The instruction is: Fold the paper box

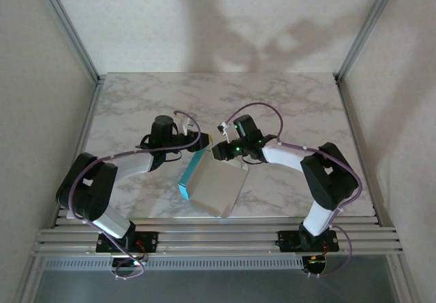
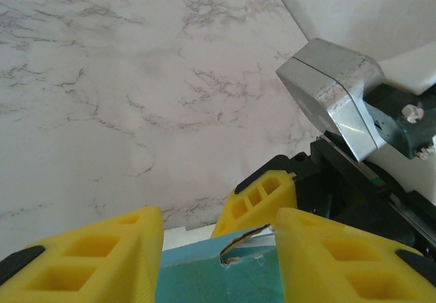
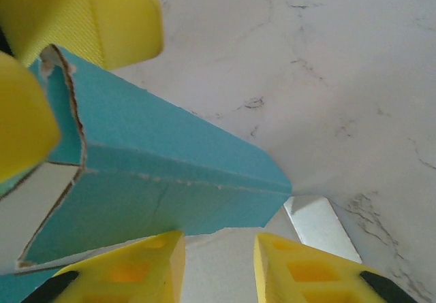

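The paper box (image 1: 216,188) lies between the two arms, pale grey-white face up, with a turquoise wall (image 1: 191,178) raised along its left side. My left gripper (image 1: 202,140) is at the wall's far end. In the left wrist view its yellow jaws (image 2: 218,238) hold turquoise card (image 2: 204,276), torn by a small slit, across the whole gap. My right gripper (image 1: 219,152) is at the box's far edge. Its fingers (image 3: 218,252) stand apart over pale card (image 3: 218,269), pinching nothing, with the turquoise flap (image 3: 157,173) just beyond. The left gripper's fingers (image 3: 102,10) touch the flap's torn corner.
The marble table (image 1: 136,105) stretches behind and beside the box. Aluminium rails (image 1: 218,238) run along the near edge, with posts at the back corners (image 1: 95,78). A silver block on the right arm (image 2: 334,92) hangs close beside the left gripper.
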